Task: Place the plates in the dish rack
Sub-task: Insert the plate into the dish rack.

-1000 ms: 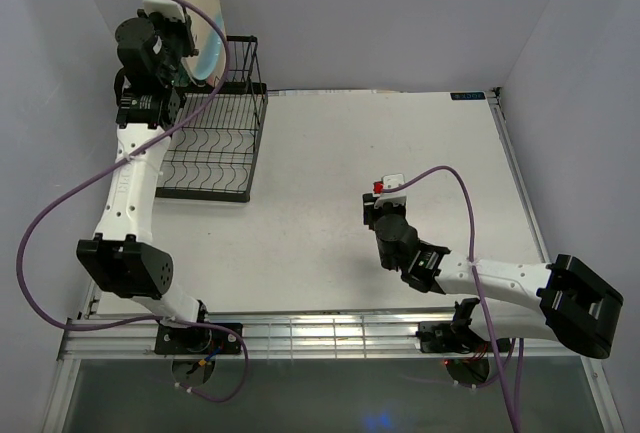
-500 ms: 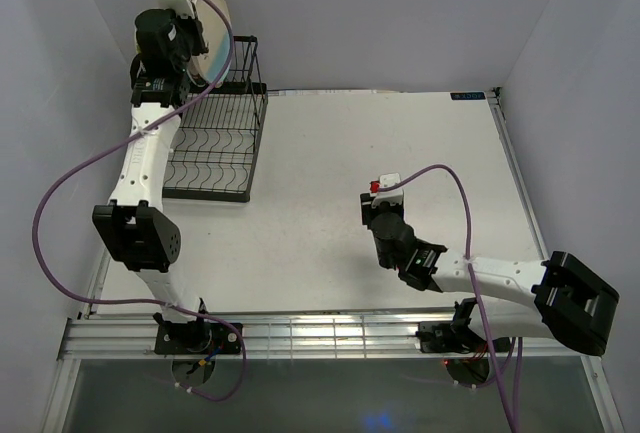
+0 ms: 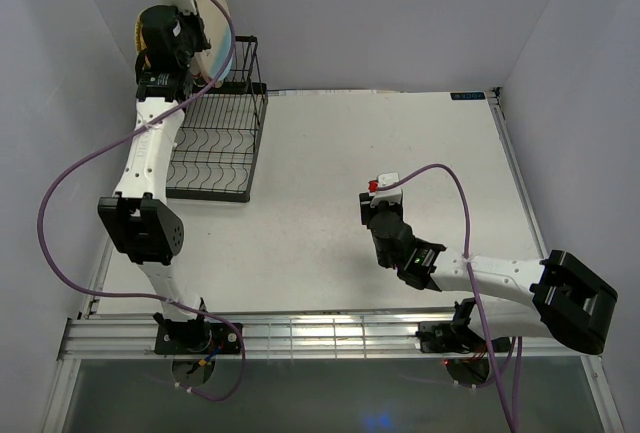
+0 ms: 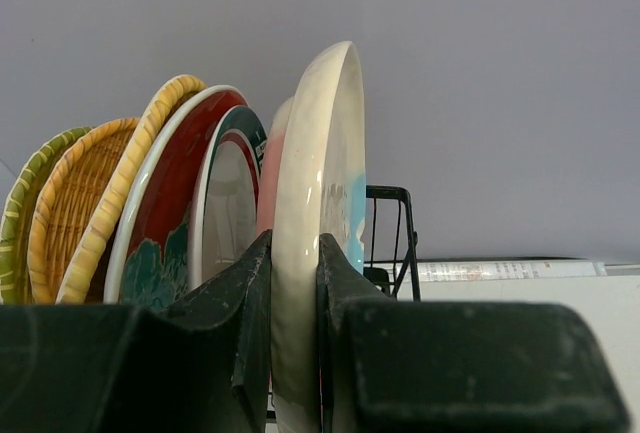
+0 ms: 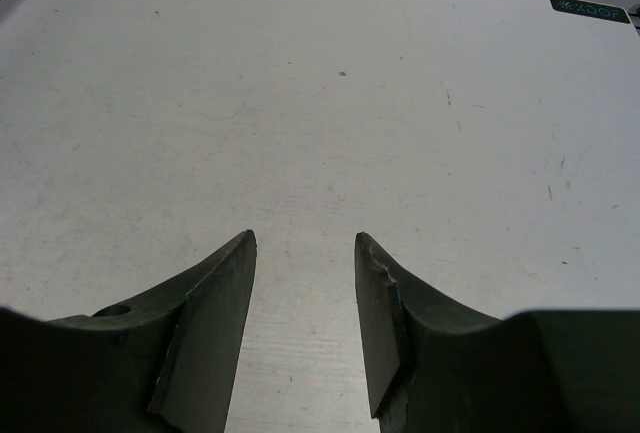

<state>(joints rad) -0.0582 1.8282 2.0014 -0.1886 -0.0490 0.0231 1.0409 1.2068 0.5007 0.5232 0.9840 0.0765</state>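
L gripper [image 4: 295, 253] clamped on cream plate [image 4: 320, 153], held upright at far-left end of dish rack [image 3: 215, 148], just beside other plates [image 4: 150, 203] standing in a row. R gripper [image 5: 305, 253] fingers apart over middle of table [image 5: 300, 73].

White links [image 3: 146, 158], black joint housings [image 3: 140, 233]. Purple cable [image 3: 42, 215] loose, looping. White wrist camera [image 3: 389, 181]; red tab [image 3: 374, 186] beside it, possibly button. Tool fingers [image 5: 212, 318] dark, wedge-shaped.
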